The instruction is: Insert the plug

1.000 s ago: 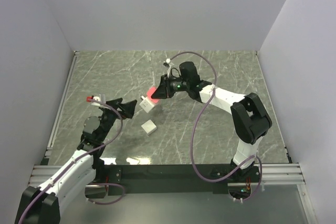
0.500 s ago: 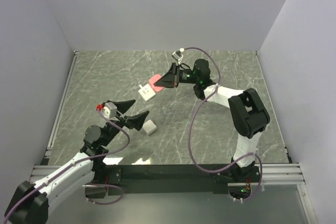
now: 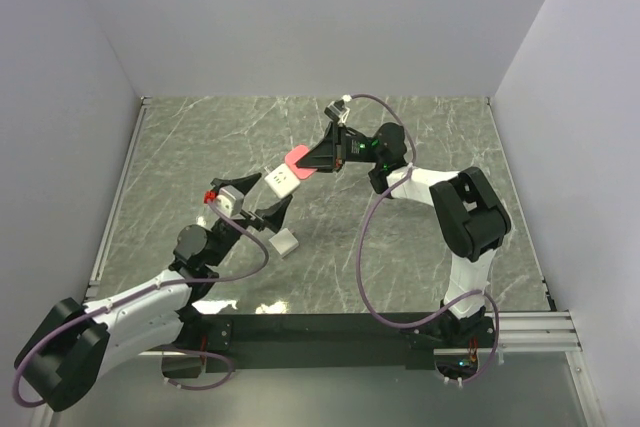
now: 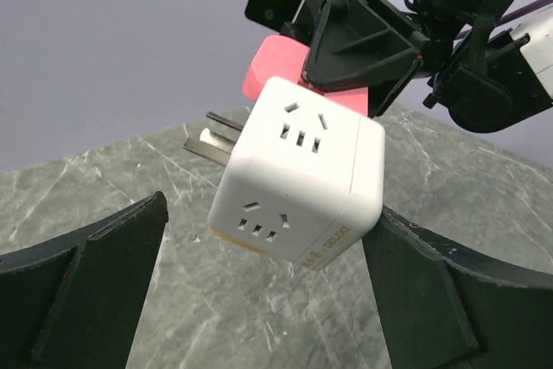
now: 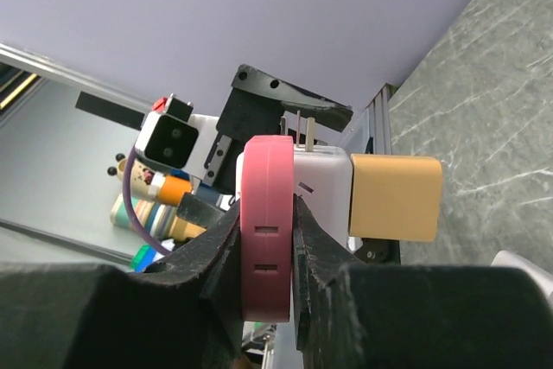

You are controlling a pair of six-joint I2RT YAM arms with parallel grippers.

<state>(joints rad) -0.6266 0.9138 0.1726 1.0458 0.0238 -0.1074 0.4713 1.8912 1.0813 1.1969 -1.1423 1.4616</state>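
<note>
Left claw (image 3: 262, 197) has risen, wide open, flanking the cube (image 4: 294, 187). Right claw (image 3: 312, 159) grips the pink plug (image 5: 266, 213); a handover looks near.

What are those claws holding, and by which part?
Right gripper pinches the pink piece on the white socket cube by its flat sides. Left gripper open, holds nothing.

Robot lab cell: plain white walls (image 3: 300, 17) around a marble-patterned tabletop (image 3: 200, 137), aluminium rail (image 3: 530, 325) in front.
</note>
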